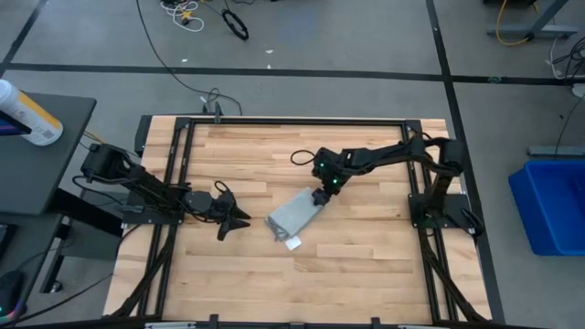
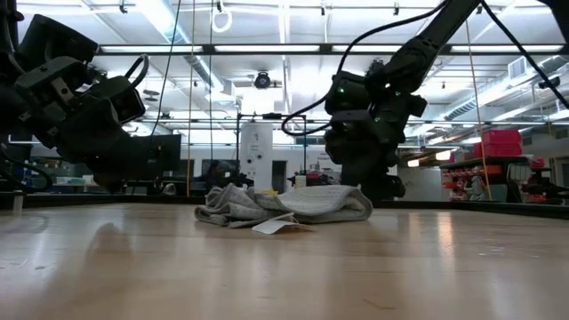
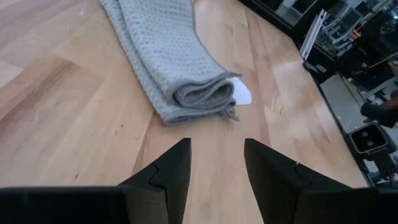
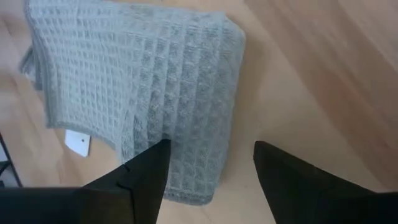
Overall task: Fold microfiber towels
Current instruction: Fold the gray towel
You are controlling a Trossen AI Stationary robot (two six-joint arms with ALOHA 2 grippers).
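Note:
The microfiber towel [image 1: 292, 214] lies folded in several layers on the wooden table, near its middle, with a small white tag [image 1: 293, 243] sticking out at its near end. The layered fold end [image 3: 199, 93] faces my left gripper [image 3: 216, 155], which stands open to the towel's left, low over bare wood. My right gripper [image 4: 211, 149] is open and slants down over the towel's far right end [image 1: 315, 199]. One of its fingers [image 4: 146, 168] is over the cloth, the other over bare wood. My right gripper comes at the towel's far right end [image 4: 186, 155] from above, slanting down. Whether its finger over the cloth touches it, I cannot tell. The towel lies flat on the table.
Black frame rails [image 1: 183, 164] run along the table's left, right and far sides. A blue bin [image 1: 548, 206] stands on the floor to the right, and a dark side table with a bottle [image 1: 27, 114] stands to the left. Bare wood [image 1: 302, 283] lies in front of the towel.

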